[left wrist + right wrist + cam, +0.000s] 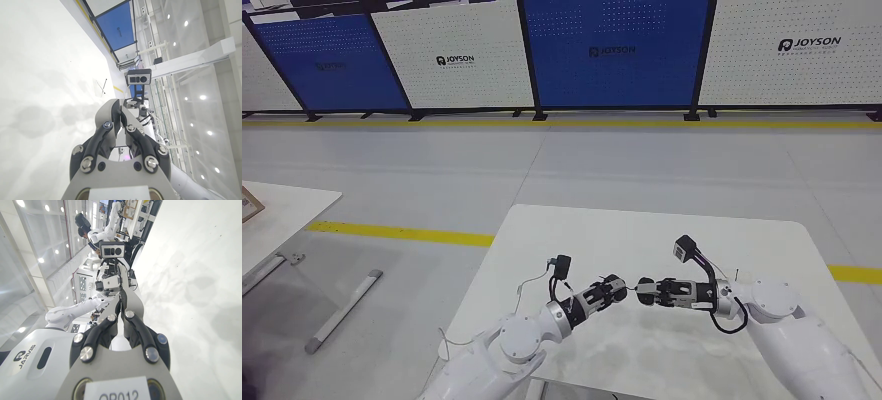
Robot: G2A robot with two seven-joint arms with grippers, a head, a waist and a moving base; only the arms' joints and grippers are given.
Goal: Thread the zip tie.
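Zip tie (118, 111) shows you only a dark nub, clamped at the tips of the left pincer (619, 290). Facing it tip to tip above the surface (562, 250), the right pincer (643, 291) is pressed together too, likely aligning tail with head. Spare ties (102, 87) lie beyond them.

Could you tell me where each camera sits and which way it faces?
Top view: above the arms, looking down at the table; both arms show, tips nearly touching.
Left wrist view: behind the left end effector, facing the right arm's camera.
Right wrist view: behind the right end effector, facing the left arm's camera.
All share the table.
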